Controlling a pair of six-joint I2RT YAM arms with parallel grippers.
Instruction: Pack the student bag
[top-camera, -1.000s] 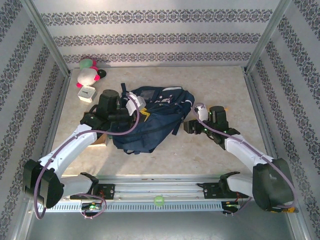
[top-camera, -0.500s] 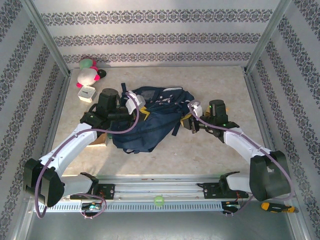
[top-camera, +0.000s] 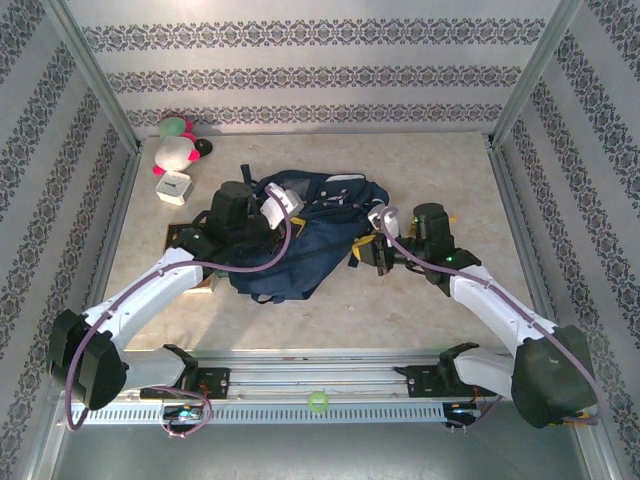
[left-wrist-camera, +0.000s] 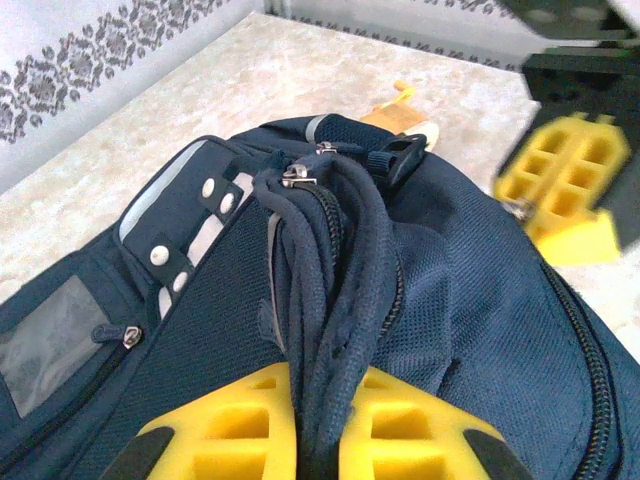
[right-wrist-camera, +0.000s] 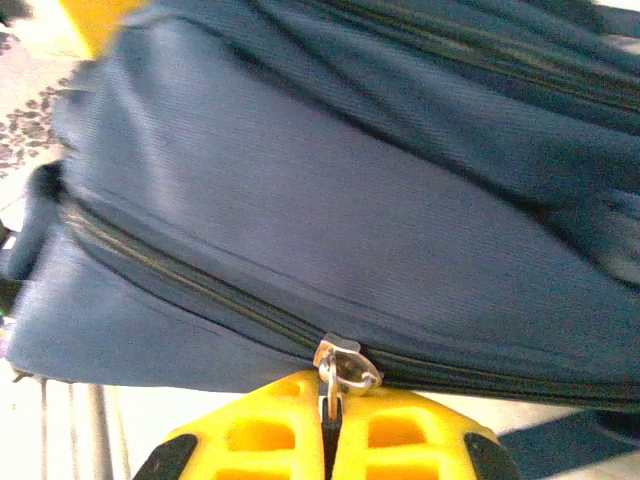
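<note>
From above, the student bag (top-camera: 310, 250) lies on the table (top-camera: 440, 300), about in the middle, between the two arms. The left gripper (top-camera: 292, 215) sits on the bag's top left part. The right gripper (top-camera: 362, 250) touches the bag's right side. A plush toy (top-camera: 176, 146) and a small white box (top-camera: 173, 187) sit in the far left corner, well apart from the bag.

In the left wrist view, the left gripper (left-wrist-camera: 318, 425) has its yellow fingers (left-wrist-camera: 235, 420) squeezed tight on a dark strap (left-wrist-camera: 335, 270) that runs along the top of the bag (left-wrist-camera: 470, 280). A silver zipper tab (left-wrist-camera: 295, 177) shows near the far end of the strap. The other arm's yellow finger (left-wrist-camera: 565, 185) is by the bag's far right side.

In the right wrist view, the right gripper (right-wrist-camera: 328, 430) has its yellow fingers (right-wrist-camera: 250, 435) pressed together on a shiny zipper pull (right-wrist-camera: 340, 365). The pull hangs from a long zipper on the blue bag (right-wrist-camera: 330, 200).
</note>
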